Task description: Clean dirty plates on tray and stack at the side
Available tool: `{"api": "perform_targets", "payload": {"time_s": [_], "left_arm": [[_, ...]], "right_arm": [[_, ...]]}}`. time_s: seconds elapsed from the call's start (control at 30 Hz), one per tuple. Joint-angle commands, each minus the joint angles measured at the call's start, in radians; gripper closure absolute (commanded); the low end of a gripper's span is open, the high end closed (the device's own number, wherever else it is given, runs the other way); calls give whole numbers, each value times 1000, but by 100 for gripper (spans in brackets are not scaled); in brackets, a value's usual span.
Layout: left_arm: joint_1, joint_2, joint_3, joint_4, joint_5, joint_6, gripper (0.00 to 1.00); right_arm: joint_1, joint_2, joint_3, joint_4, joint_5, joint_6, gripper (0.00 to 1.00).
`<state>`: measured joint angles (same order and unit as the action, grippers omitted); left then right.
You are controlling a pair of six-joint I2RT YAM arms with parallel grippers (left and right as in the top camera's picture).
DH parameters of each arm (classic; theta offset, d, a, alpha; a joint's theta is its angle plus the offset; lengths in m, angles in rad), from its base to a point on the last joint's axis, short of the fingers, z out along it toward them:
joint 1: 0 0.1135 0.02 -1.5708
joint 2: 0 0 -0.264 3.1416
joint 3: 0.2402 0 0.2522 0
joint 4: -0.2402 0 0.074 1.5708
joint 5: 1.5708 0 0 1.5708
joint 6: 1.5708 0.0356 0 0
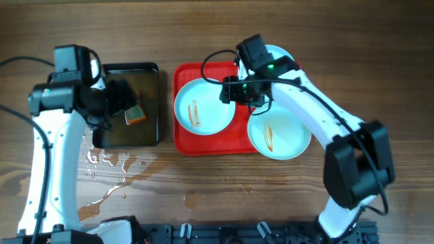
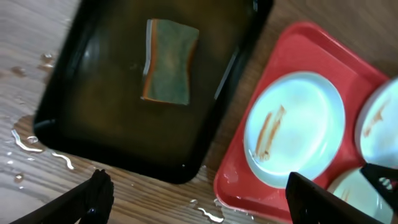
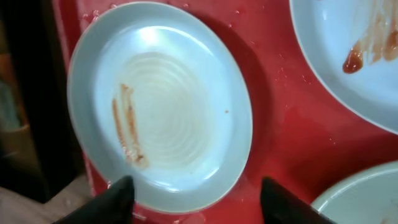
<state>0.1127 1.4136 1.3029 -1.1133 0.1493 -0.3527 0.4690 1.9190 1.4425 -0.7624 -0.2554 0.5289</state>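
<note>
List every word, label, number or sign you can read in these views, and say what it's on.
None. No text, number or sign can be read in any view: not on the plates, the red tray, the black tray or the sponge.

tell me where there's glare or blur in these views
overhead: sharp, evenly lit, spilled water glinting; left wrist: soft overall, sponge fuzzy-edged; right wrist: bright glare patch on the smeared plate, the right pincer dark and out of focus
</note>
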Motion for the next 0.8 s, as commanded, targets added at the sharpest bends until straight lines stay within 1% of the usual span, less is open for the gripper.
{"api": "perform_targets", "payload": {"time_s": [0.0, 0.03, 0.07, 0.17, 0.2, 0.27, 0.33, 0.37, 0.4, 0.43, 0.5, 0.57, 0.6, 0.63, 0.7, 0.73, 0.77], "left_arm": [[24, 11, 19, 6, -16, -49, 10], [23, 17, 19, 6, -16, -49, 10], [23, 24, 19, 6, -16, -49, 9], [23, 53, 19, 6, -16, -49, 7], [23, 62, 19, 9, -16, -48, 6], [23, 84, 19, 27, -16, -48, 3], [23, 103, 19, 53, -1, -48, 1], [23, 110, 19, 65, 11, -48, 1], [23, 116, 19, 72, 18, -48, 1], [23, 121, 19, 84, 26, -48, 0], [23, 131, 19, 105, 25, -48, 0], [23, 137, 19, 116, 25, -48, 0], [23, 139, 19, 119, 25, -48, 0], [23, 140, 19, 120, 25, -48, 0], [23, 140, 19, 123, 25, -48, 0], [23, 140, 19, 124, 25, -48, 0], [23, 140, 19, 125, 25, -48, 0]], "right_arm": [[1, 81, 15, 30, 64, 50, 44], [1, 95, 15, 35, 87, 49, 45], [1, 108, 15, 43, 108, 43, 47], [1, 145, 15, 102, 106, -49, 50], [1, 153, 15, 121, 105, -84, 54], [1, 168, 15, 142, 106, -152, 65], [1, 173, 15, 142, 106, -201, 80], [2, 174, 15, 142, 106, -215, 82], [2, 174, 15, 142, 106, -216, 87], [1, 177, 15, 142, 106, -216, 89], [1, 188, 15, 142, 106, -215, 89], [1, 208, 15, 136, 106, -216, 82], [1, 210, 16, 120, 106, -231, 80], [-3, 209, 28, 85, 106, -239, 75], [-6, 209, 60, 32, 64, -234, 70], [-6, 209, 59, 32, 40, -211, 70], [-5, 212, 58, 35, 19, -157, 70]]}}
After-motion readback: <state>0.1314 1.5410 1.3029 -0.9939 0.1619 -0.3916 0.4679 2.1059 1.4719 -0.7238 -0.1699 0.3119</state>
